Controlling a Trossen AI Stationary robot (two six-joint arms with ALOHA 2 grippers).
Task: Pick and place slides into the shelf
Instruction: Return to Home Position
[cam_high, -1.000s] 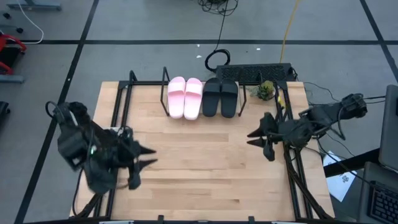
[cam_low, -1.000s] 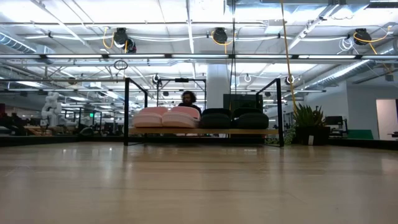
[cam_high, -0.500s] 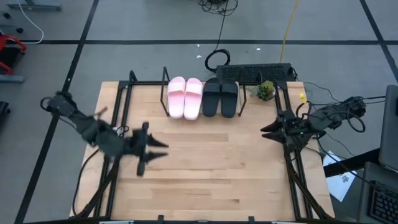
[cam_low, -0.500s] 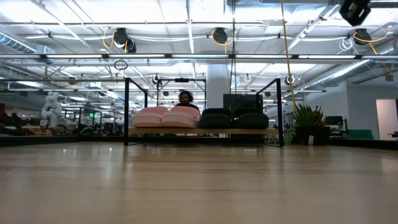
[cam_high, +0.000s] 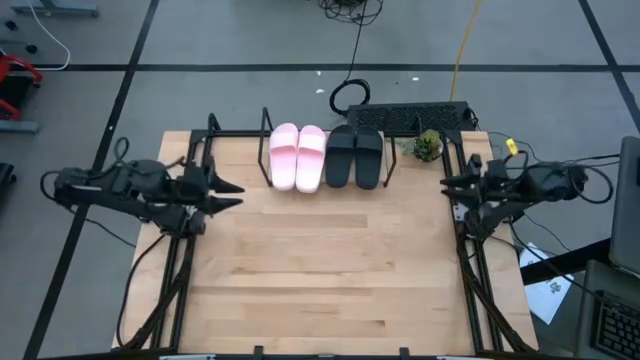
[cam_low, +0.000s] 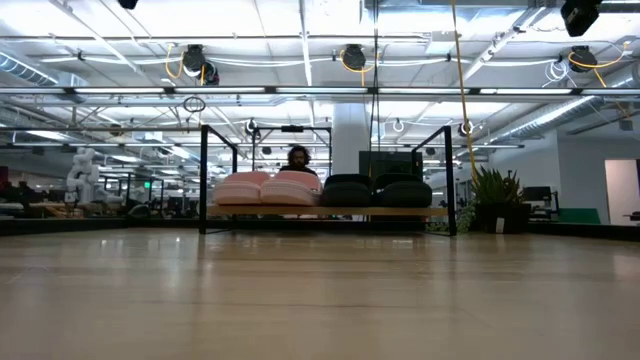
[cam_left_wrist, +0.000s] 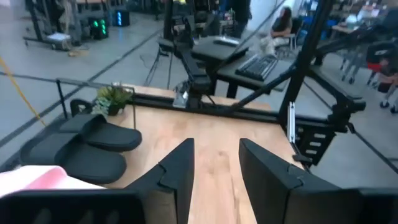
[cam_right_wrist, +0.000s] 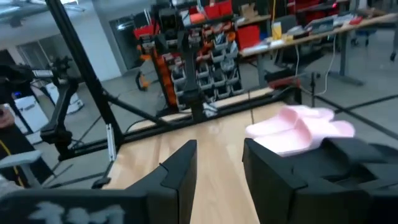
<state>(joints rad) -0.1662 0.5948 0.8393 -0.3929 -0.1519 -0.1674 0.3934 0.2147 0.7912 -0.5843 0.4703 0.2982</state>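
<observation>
Well, all four slides sit on the shelf (cam_high: 268, 150) at the far edge of the table (cam_high: 320, 270), toes pointing away from me, side by side in one row. There are two pale pink slides (cam_high: 297, 157) on the left and two black slides (cam_high: 356, 157) on the right. The inner pink and inner black ones are just beside each other. They look like smooth moulded foam, each with one wide rounded strap. The shelf is a light wooden board on thin black metal rods, and its uprights stand at either end of the row.

The left gripper (cam_high: 232, 194) hangs over the table's left edge, near the shelf's left end. Its two dark fingers are parted and hold nothing. The right gripper (cam_high: 447, 188) is over the right edge, well apart from the slides. Its fingers are likewise spread with nothing between them.

Beyond the shelf lie one black textured panel and one small potted plant (cam_high: 428, 145) at the back right corner. A coiled black cable (cam_high: 348, 97) lies on the grey floor and a yellow cable (cam_high: 462, 50) hangs from the ceiling. From table height, one person (cam_low: 298, 157) shows behind the pink pair.
</observation>
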